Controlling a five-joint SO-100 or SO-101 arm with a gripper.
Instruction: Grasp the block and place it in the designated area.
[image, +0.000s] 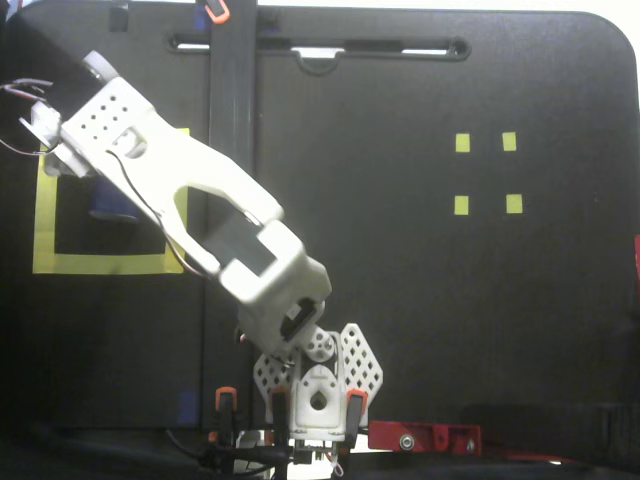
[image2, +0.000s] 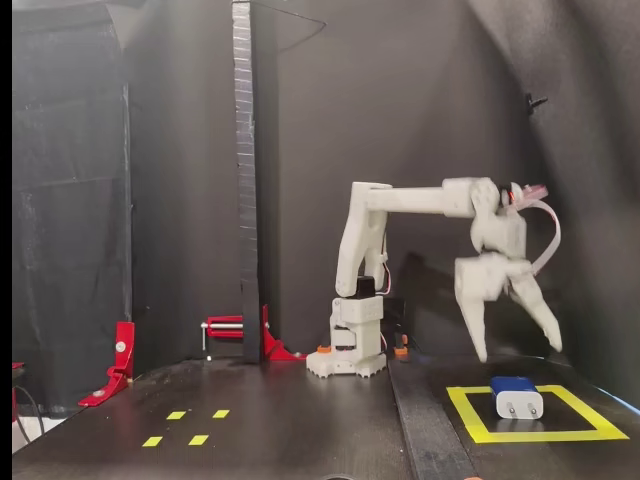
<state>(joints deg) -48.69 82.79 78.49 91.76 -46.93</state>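
White arm: base at the near table edge in the top-down fixed view, links reaching up and to the left. In the side fixed view, upper link upright, forearm level, wrist bent down. Gripper (image2: 517, 352): raised, fingers (image2: 478, 326) spread wide apart, empty; tips blurred.

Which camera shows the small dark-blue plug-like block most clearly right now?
The side-on fixed view: the small dark-blue block lies fully visible inside the yellow tape frame, with the open gripper raised above it. In the top-down fixed view, the arm covers most of the block.
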